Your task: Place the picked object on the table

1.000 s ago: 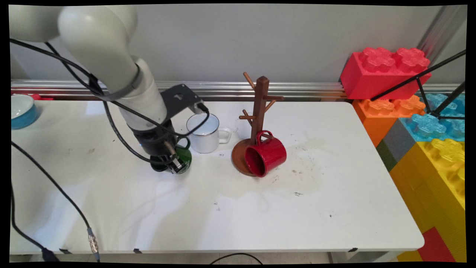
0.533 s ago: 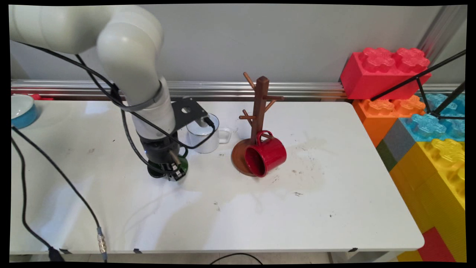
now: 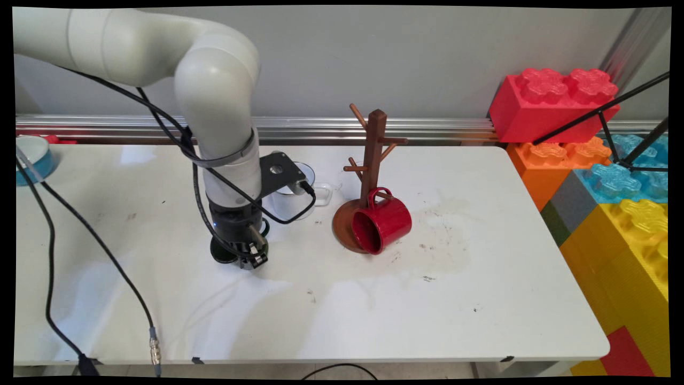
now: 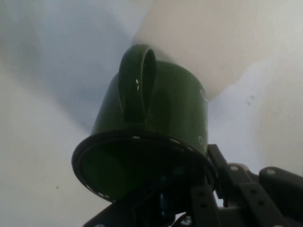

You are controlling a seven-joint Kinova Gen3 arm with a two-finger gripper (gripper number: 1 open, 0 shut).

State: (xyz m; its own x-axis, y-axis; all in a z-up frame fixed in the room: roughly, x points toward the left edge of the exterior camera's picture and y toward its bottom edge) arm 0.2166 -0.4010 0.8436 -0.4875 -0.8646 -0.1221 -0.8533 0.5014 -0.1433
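My gripper (image 3: pixel 249 258) points steeply down at the table's left-centre, shut on the rim of a dark green mug (image 3: pixel 220 250). The arm hides most of the mug in the main view. In the hand view the green mug (image 4: pixel 156 109) fills the middle, handle facing the camera and its open mouth at my gripper (image 4: pixel 185 185), with the table close behind it. A white enamel mug (image 3: pixel 297 199) stands just behind and to the right, partly covered by the hand's black plate.
A brown wooden mug tree (image 3: pixel 372 160) stands mid-table, with a red mug (image 3: pixel 382 224) hanging by its handle from a low branch. A blue bowl (image 3: pixel 29 159) sits at the far left edge. Big coloured blocks (image 3: pixel 598 160) are stacked past the right edge. Black cables (image 3: pixel 107 262) trail over the left side.
The hand has turned slightly and moved lower with the green mug. More of the mug is now hidden under the wrist. Other things have not moved.
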